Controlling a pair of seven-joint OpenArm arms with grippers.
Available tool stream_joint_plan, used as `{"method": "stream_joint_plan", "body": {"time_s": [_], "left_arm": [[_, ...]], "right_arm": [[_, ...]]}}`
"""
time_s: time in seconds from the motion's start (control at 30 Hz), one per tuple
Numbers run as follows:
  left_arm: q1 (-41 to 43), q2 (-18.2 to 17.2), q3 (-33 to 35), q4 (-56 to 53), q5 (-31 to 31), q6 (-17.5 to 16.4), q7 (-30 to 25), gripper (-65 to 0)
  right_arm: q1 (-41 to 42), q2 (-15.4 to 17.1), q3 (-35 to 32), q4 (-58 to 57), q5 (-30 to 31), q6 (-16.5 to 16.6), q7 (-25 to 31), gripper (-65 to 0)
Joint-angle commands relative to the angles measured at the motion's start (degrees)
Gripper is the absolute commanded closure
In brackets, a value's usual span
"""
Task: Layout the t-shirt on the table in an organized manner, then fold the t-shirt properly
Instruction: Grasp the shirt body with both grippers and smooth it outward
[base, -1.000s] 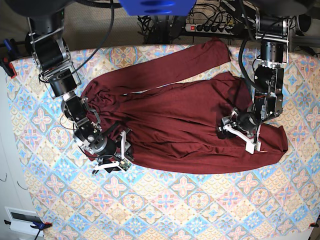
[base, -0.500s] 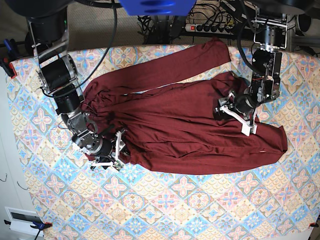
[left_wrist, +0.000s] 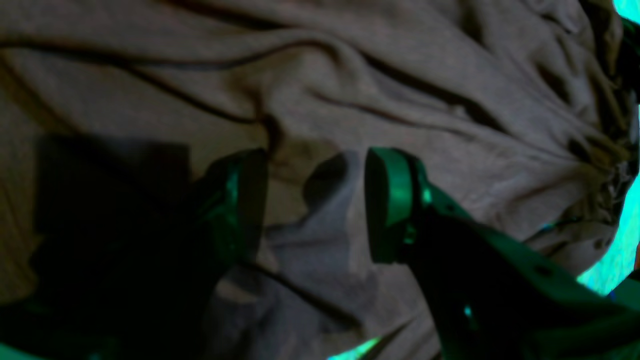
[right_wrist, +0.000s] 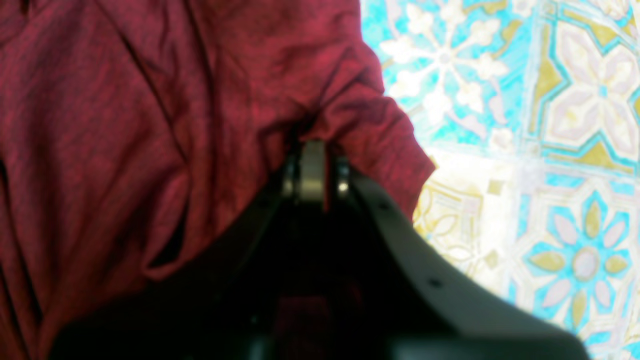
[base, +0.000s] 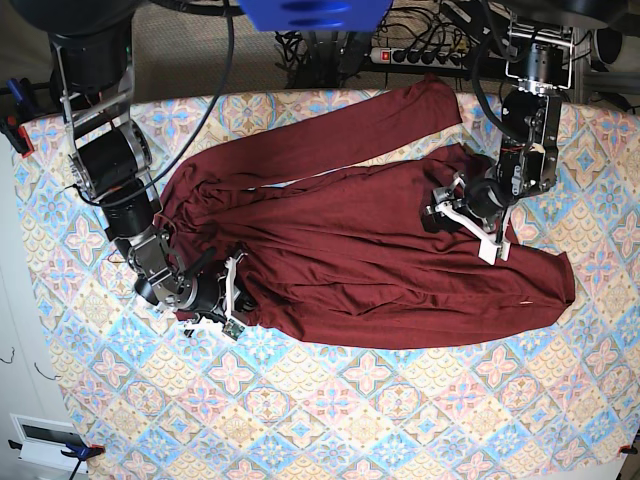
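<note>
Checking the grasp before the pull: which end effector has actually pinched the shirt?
The right end effector, shut on the t-shirt at its edge; the left end effector stands open above the fabric.

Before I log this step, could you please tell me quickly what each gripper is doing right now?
Left gripper: open above the dark red soft fabric t-shirt, holding nothing.
Right gripper: shut on the t-shirt's edge.

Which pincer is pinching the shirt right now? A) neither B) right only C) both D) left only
B: in the right wrist view the right pincer is closed on a bunched edge of the shirt, while the left pincer stands open above the fabric with a clear gap between its fingers.
</note>
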Motion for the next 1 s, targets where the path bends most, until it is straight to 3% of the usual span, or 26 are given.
{"method": "stream_joint_plan", "body": {"time_s": [0.0, 0.07, 0.23, 0.5, 0.67, 0.8, 0.97], "left_arm": [[0.1, -0.6, -1.4, 1.6, -0.5, -0.3, -0.5, -30.4], [1.4, -0.6, -3.3, 1.8, -0.6, -0.3, -0.5, -30.4], [2.0, -0.5, -4.2, 1.8, -0.7, -0.4, -0.5, -30.4], [3.6, 0.8, -4.6, 8.1, -0.5, -0.4, -0.5, -30.4], [3.3, 2.7, -5.1, 8.3, -0.8, -0.4, -0.5, -30.4], [2.3, 5.2, -4.8, 8.2, -0.4, -0.4, -0.5, -30.4], [2.0, 5.9, -4.0, 8.1, -0.4, -0.4, -0.2, -30.4]], "right_arm": [[1.0, 0.6, 0.3, -0.3, -2.1, -0.7, -2.9, -1.1], [2.6, 0.6, 0.4, -0.4, -2.0, -2.0, -2.8, -1.1], [7.1, -0.9, 0.4, -0.7, -2.0, -10.5, -2.8, -1.1], [8.5, -1.2, 0.4, -2.3, -1.9, -18.2, -2.8, -1.1], [8.2, -0.5, 1.6, 1.4, -1.7, -18.4, -3.1, -1.1], [2.5, 3.8, 11.6, 12.7, -1.9, -18.4, -6.2, -2.3], [-6.2, 5.0, 26.2, 29.5, -2.1, -18.4, -15.4, -11.3]]}}
